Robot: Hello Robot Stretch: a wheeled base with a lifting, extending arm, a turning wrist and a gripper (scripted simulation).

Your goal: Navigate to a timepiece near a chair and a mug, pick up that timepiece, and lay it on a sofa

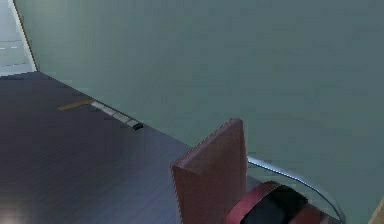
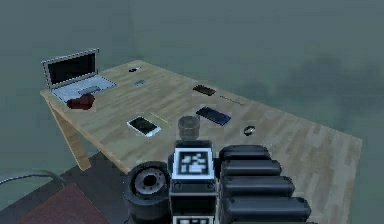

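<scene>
A wooden table (image 2: 300, 150) runs across the arm side view. On its right part lies a small dark round thing (image 2: 250, 129), too small to name. A grey mug-like cylinder (image 2: 188, 127) stands near the table's front edge, just above my arm's white marker square (image 2: 195, 165). My gripper (image 2: 148, 190) is a dark round body at the bottom, left of the marker. Its far end is not clear, so I cannot tell whether it holds anything. A reddish-brown chair back (image 1: 212, 170) rises at the bottom of the forward view.
On the table lie a laptop (image 2: 72, 72), a red thing (image 2: 84, 100) beside it and several flat phones (image 2: 144, 125). A round dark red and black thing (image 1: 270, 205) sits beside the chair. Dark floor (image 1: 70, 150) reaches a grey-green wall (image 1: 250, 60).
</scene>
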